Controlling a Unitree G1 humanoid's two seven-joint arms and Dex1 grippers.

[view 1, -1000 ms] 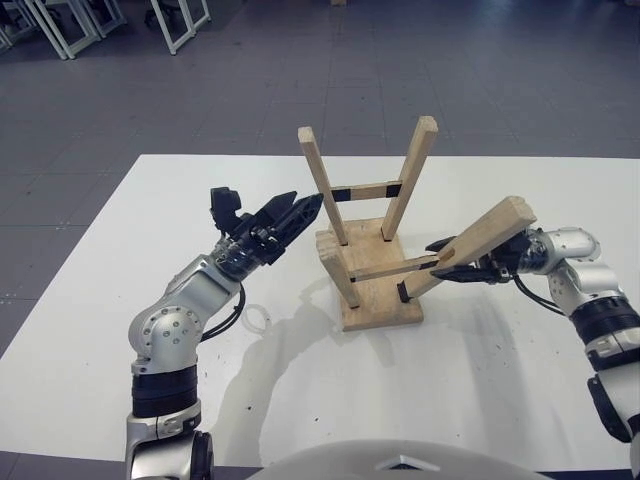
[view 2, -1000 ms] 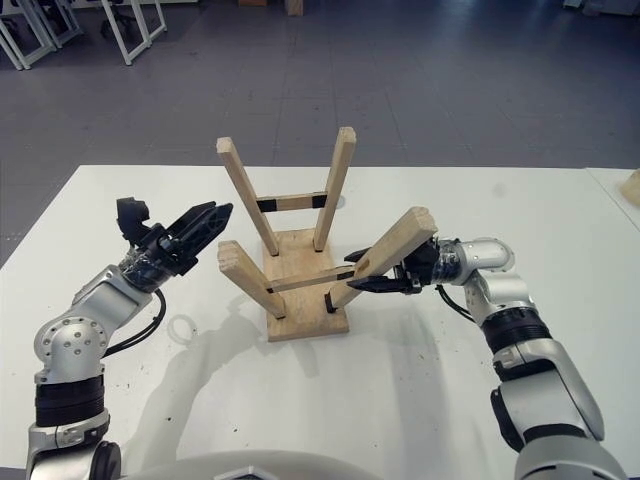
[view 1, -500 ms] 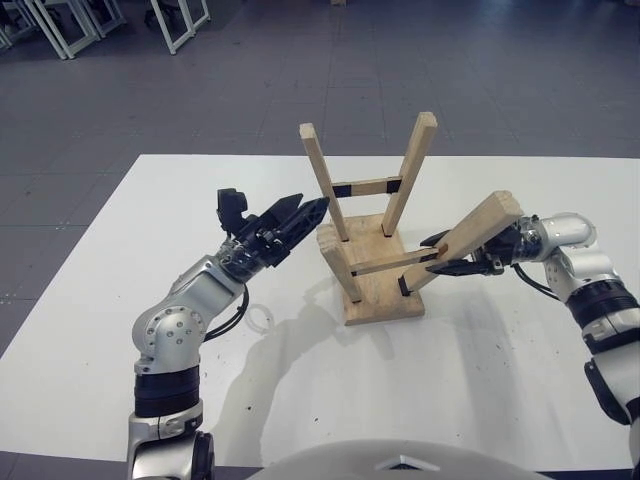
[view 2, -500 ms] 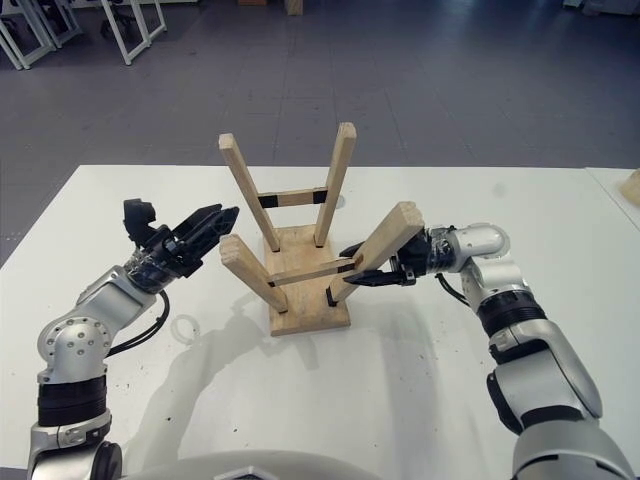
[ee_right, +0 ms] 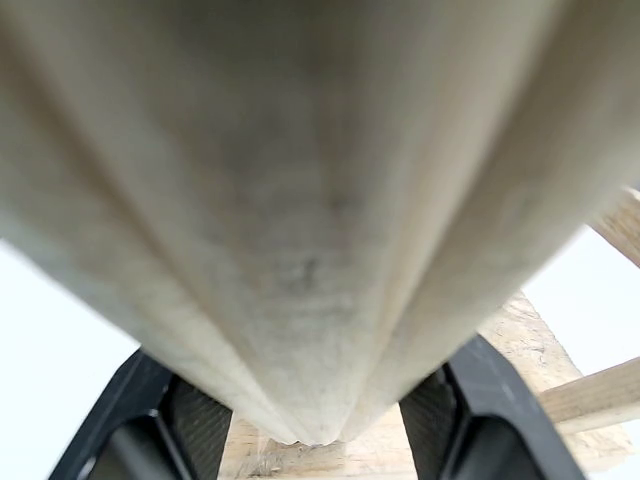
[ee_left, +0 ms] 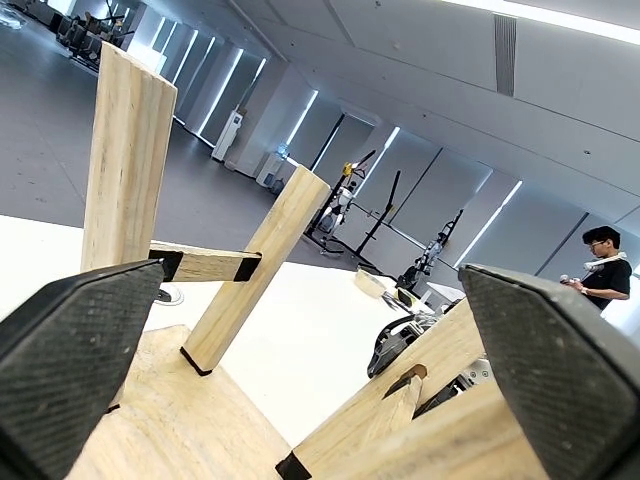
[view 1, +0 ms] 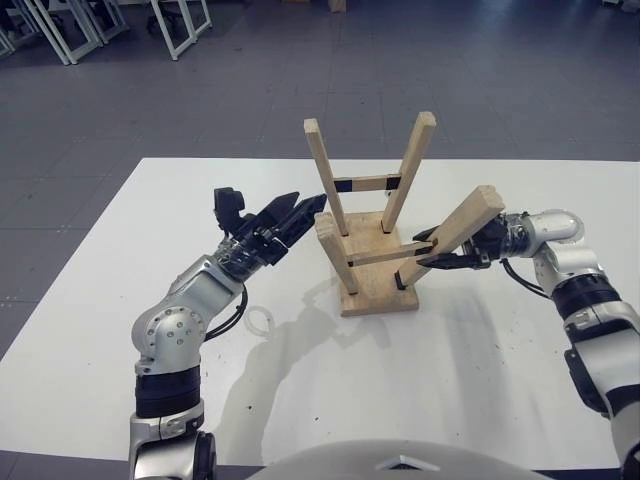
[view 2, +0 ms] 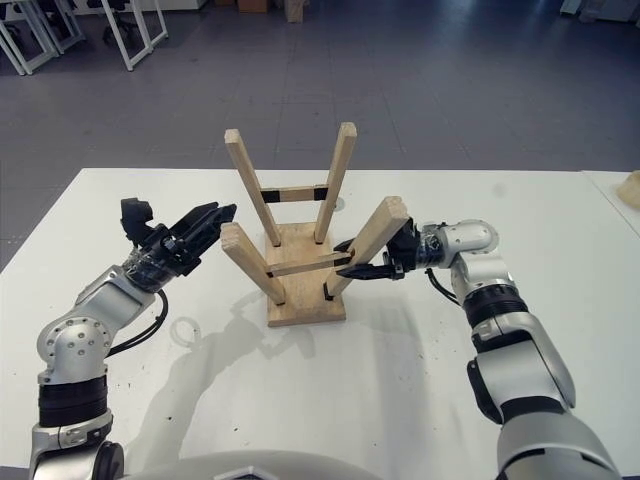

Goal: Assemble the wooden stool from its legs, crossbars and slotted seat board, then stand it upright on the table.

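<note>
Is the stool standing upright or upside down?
Upside down: the stool has its seat board lying on the table, and its legs point up.

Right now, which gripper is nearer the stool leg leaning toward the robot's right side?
Right. The right gripper is closed around that leg, about halfway up, at the crossbar. The left gripper hangs open across the board, beside the opposite leg's tip.

We note a grey tiled floor [view 1: 480,90] beyond the white counter [view 1: 80,320]. White metal frames [view 1: 180,28] stand far left. Overhead, ceiling light strips [ee_left: 560,12]; tall windows [ee_left: 205,85] behind.
</note>
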